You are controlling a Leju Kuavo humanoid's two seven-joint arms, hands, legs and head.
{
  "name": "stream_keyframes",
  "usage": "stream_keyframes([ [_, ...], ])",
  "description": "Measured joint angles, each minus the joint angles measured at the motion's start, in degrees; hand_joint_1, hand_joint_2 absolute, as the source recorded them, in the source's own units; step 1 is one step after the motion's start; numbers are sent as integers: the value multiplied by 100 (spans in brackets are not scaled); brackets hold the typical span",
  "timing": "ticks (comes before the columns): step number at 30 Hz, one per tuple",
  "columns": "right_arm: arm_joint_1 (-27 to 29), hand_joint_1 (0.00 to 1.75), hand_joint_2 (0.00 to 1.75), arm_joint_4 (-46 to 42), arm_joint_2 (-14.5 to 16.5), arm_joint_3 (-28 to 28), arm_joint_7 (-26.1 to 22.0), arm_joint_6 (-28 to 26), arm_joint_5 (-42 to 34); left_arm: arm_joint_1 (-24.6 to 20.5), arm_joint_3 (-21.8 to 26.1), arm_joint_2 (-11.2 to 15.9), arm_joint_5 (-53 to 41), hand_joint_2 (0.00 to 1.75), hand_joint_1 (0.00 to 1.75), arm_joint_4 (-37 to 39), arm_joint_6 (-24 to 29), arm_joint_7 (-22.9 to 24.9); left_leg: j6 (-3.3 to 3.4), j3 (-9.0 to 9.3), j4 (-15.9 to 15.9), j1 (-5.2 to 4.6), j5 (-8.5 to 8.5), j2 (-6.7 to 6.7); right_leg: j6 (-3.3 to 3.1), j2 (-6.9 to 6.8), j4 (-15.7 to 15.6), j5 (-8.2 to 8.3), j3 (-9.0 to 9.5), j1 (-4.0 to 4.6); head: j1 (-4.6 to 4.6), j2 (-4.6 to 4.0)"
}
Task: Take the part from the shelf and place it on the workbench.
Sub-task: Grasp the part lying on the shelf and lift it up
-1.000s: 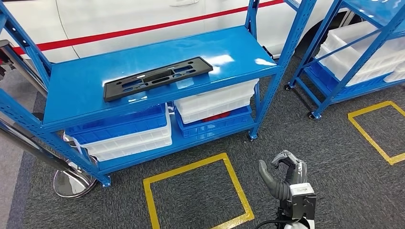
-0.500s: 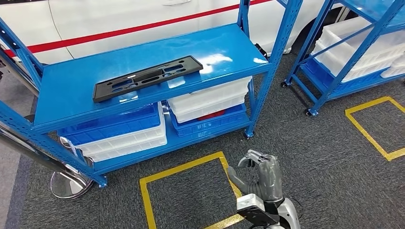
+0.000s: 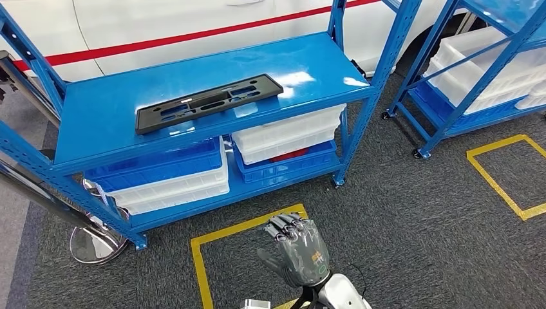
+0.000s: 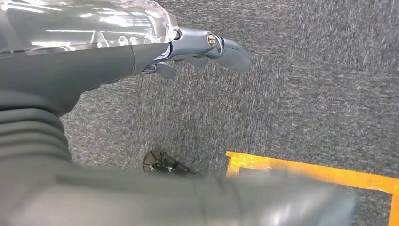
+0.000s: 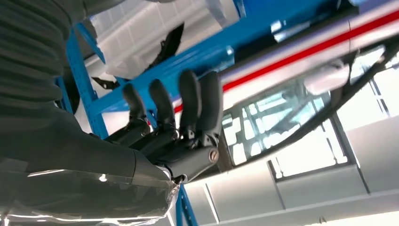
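The part, a long flat black plastic panel [image 3: 209, 103] with slots, lies on the top deck of the blue shelf [image 3: 309, 64], left of the deck's middle. My right hand [image 3: 297, 251] is raised low in the head view, above the carpet in front of the shelf and well short of the part. Its back faces the camera, its fingers [image 5: 188, 103] are side by side but partly bent, and it holds nothing. My left hand [image 4: 202, 44] hangs over the grey carpet with its fingers extended and nothing in them.
Blue and white bins [image 3: 161, 177] and more white bins [image 3: 290, 135] fill the shelf's lower level. A yellow floor square [image 3: 244, 228] lies before the shelf. A second blue rack [image 3: 476, 58] stands at right, a chrome stand base [image 3: 96, 244] at left, a white car [image 3: 161, 26] behind.
My right hand has swung left across the bottom of the head view and turned its back to the camera, fingers straightening. The picture shifted slightly with the camera; the part has not moved.
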Motion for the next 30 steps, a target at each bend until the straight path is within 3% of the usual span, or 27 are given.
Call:
stream_keyframes([
  [1,-42,0,175,-30,1,0,-12,8,-16,-4,26,1,-17,0,0,1,-14,3,-31,-9,19,-9,-13,0,-33,1,-153,34,66,9,-3,0],
  [5,-230,0,175,-91,34,1,-44,33,-38,-22,101,5,-102,0,0,2,-31,84,-159,-43,102,-1,-87,1,-183,13,-231,61,71,22,-7,0],
  [7,-352,0,175,-102,80,6,-47,43,-38,-24,130,8,-146,0,0,3,-40,115,-212,-237,545,17,-373,-4,-239,8,-256,79,78,8,-13,0],
  [9,-443,0,175,-99,113,13,-47,66,-38,-22,145,7,-159,0,0,4,-60,135,-244,-592,1309,26,-735,-4,-260,3,-251,79,67,17,-16,0],
  [10,-469,0,175,-97,119,15,-46,77,-38,-19,150,6,-162,0,0,7,-67,143,-253,-722,1583,29,-813,-4,-262,1,-245,78,63,21,-16,0],
  [11,-490,0,175,-94,124,16,-46,85,-38,-16,154,6,-163,0,0,10,-71,150,-251,-758,1654,29,-772,-4,-263,2,-236,75,61,24,-16,0],
  [12,-508,0,175,-93,128,16,-45,87,-38,-15,159,7,-164,0,0,13,-73,155,-241,-679,1485,28,-622,-4,-262,5,-228,72,64,25,-17,0],
  [14,-546,0,175,-93,152,17,-45,87,-37,-18,171,13,-164,0,0,14,-89,154,-190,-308,704,24,-220,-8,-250,16,-218,63,77,27,-16,0],
  [16,-604,0,175,-88,182,32,-31,86,-5,-25,189,19,-142,0,0,14,-189,107,-134,-58,147,-2,-44,-13,-202,25,-208,62,73,40,-13,0],
  [19,-743,0,175,-26,260,97,43,87,126,-33,253,22,-104,0,0,14,-445,26,-52,-29,21,-21,-16,-13,-89,25,-225,81,68,38,-10,0],
  [21,-870,0,175,106,352,161,88,63,251,-42,298,22,-121,0,0,14,-560,10,28,-2,-46,4,42,-3,-29,21,-78,-39,9,33,-7,0],
  [24,-1097,0,175,634,439,351,129,-40,386,-68,368,21,-192,0,0,14,-626,10,93,-15,-72,2,81,9,23,17,879,-555,-437,21,-4,0],
  [25,-1189,0,175,924,443,442,113,-106,390,-74,398,21,-225,0,0,14,-629,13,94,-25,-65,-4,82,9,34,16,1181,-651,-584,17,-5,0],
  [26,-1283,0,175,1246,445,533,81,-198,383,-79,429,21,-264,0,0,14,-633,16,95,-32,-57,-9,82,8,40,14,1318,-644,-654,13,-5,0],
  [27,-1373,0,175,1562,454,608,50,-303,373,-83,456,20,-300,0,0,14,-639,20,93,-35,-46,-11,78,4,37,12,1239,-532,-616,11,-5,0],
  [30,-1656,0,175,2500,558,757,124,-584,508,-103,531,16,-411,0,0,14,-698,28,57,-49,14,-29,44,-11,-26,6,195,-18,-124,23,-5,0],
])
